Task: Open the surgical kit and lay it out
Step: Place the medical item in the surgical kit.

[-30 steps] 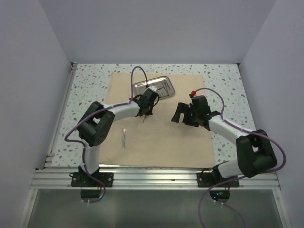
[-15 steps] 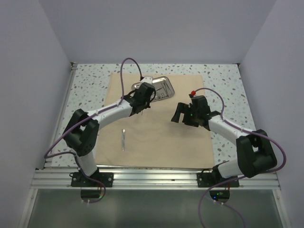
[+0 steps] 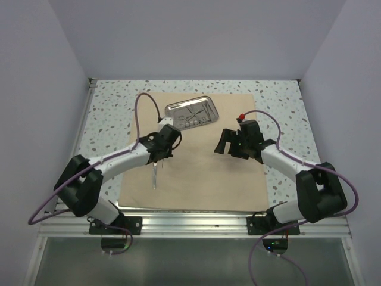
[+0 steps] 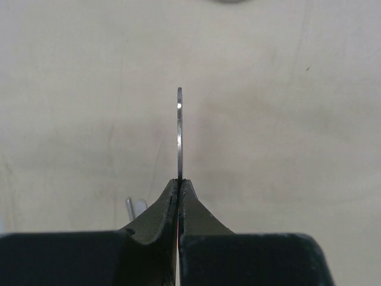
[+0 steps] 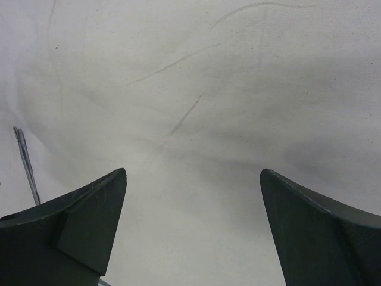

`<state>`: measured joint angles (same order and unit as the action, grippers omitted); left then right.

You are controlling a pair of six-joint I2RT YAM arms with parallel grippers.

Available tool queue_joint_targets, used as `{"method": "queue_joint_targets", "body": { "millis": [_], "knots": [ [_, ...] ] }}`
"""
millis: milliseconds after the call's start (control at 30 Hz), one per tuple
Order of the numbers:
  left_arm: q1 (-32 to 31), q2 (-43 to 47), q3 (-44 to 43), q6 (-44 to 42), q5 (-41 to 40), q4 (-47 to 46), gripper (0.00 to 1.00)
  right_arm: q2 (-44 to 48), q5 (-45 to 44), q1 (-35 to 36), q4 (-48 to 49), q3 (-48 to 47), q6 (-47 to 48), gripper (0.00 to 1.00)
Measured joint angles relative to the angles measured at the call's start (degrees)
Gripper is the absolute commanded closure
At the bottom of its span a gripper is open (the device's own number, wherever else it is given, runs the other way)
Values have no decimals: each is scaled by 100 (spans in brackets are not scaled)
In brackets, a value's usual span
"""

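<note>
- Far left, the speckled tabletop (image 3: 107, 107) frames the cloth wrap (image 3: 202, 173), which is spread open and flat across the middle
- Over to the left fingers (image 3: 159, 156), sitting at about 9 o'clock from the cloth's centre: they are pressed tight together, pinching the held instrument (image 4: 180, 134)
- The left wrist view catches that piece edge-on, a bright thin strip of steel sticking out toward 12 o'clock from the tips, with plain cloth behind it
- Right at 6 o'clock of those fingers the loose instrument (image 3: 155, 177) lies flat on the cloth, running 12 to 6, down around 8 o'clock of the wrap; whether the held piece touches it, I cannot tell
- Centre now: the steel tray (image 3: 172, 108) rests on the cloth at its 12 o'clock edge, slightly skewed, with scissor-like instruments (image 3: 190, 117) lying inside it
- And the right fingers (image 3: 222, 142), at roughly 3 o'clock of the cloth's centre, aim toward 9 o'clock and are spread as wide as they go, gripping nothing
- Their wrist view shows only creased cloth between the two tips, plus a thin silver piece (image 5: 27, 164) lying at the 9 o'clock edge of that view
</note>
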<state>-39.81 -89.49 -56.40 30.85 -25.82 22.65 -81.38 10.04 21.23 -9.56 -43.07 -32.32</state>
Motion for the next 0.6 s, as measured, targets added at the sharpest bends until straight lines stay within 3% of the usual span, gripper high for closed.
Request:
{"method": "queue_joint_targets", "body": {
  "millis": [300, 400, 433, 533, 567, 600],
  "knots": [
    [-415, 1878, 1755, 868, -37, 337, 100, 0, 0, 24, 4, 0, 0, 2],
    [-422, 1867, 2044, 1025, -4, 361, 74, -13, 0, 24, 4, 0, 0, 2],
    [-424, 1856, 2118, 1093, -4, 378, 48, -24, 0, 24, 4, 0, 0, 2],
    [-444, 1856, 2275, 1292, -9, 400, 7, -52, -4, 24, -4, 0, 0, 2],
    [-452, 1860, 2310, 1338, -11, 402, 1, -61, -4, 24, -2, 0, 2, 2],
    [-459, 1880, 2332, 1377, -11, 407, 1, -70, -4, 24, -2, 0, 0, 2]
  ]
}}
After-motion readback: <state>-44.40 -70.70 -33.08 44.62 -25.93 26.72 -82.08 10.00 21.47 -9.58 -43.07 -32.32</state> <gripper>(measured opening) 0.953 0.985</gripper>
